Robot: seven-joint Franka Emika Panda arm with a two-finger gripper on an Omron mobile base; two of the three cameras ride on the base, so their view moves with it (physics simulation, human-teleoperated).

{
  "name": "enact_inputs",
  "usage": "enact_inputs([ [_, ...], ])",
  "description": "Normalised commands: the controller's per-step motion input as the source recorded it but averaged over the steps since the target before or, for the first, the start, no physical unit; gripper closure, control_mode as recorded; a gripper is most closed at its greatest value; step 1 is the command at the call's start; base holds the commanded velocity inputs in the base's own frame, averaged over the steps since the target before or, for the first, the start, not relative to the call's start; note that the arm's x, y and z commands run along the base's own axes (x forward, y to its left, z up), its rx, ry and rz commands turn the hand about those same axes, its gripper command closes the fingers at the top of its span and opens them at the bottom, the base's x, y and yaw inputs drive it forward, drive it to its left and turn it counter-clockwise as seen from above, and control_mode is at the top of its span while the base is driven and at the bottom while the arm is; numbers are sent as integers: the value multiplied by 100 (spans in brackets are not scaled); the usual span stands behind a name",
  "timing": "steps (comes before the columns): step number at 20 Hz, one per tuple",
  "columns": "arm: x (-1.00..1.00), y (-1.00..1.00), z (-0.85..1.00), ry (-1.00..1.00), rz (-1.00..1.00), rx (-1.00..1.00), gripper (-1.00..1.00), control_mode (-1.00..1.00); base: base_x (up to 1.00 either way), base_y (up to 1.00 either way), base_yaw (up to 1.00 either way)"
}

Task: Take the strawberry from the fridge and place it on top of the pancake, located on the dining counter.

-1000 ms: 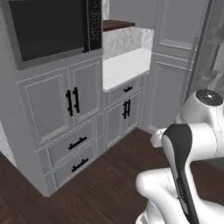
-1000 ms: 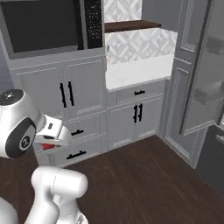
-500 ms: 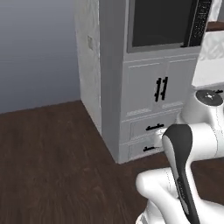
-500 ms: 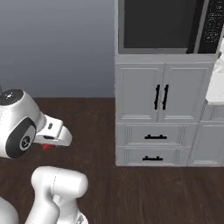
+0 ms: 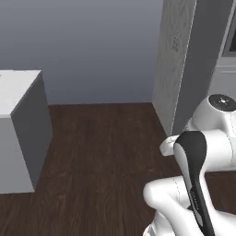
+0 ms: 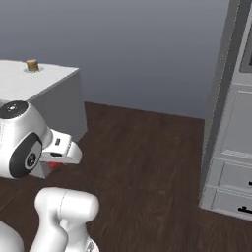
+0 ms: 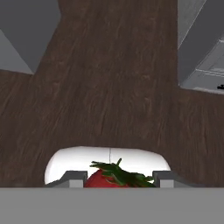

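My pincer (image 7: 117,178), narrowed onto the strawberry (image 7: 113,176), holds the red fruit with its green leafy cap between both fingertips above the dark wood floor (image 7: 109,87), while beyond it the white-topped dining counter (image 6: 49,81) carries a small tan piece (image 6: 32,65) at its far edge

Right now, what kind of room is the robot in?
Most likely a kitchen. There is a big island counter with a white stone top and grey sides, tall grey panelled cabinets with drawers and a dark wooden floor. The gripper carries a small red strawberry.
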Motion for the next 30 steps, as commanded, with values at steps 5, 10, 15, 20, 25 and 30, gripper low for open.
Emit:
enact_inputs([
  [5,0,0,0,0,0,0,100,100,100,58,-11],
  [10,0,0,0,0,0,0,100,100,100,42,-27],
  [15,0,0,0,0,0,0,100,100,100,32,-19],
  [20,0,0,0,0,0,0,100,100,100,34,-2],
  [25,0,0,0,0,0,0,100,100,100,15,6],
  [30,0,0,0,0,0,0,100,100,100,0,25],
])
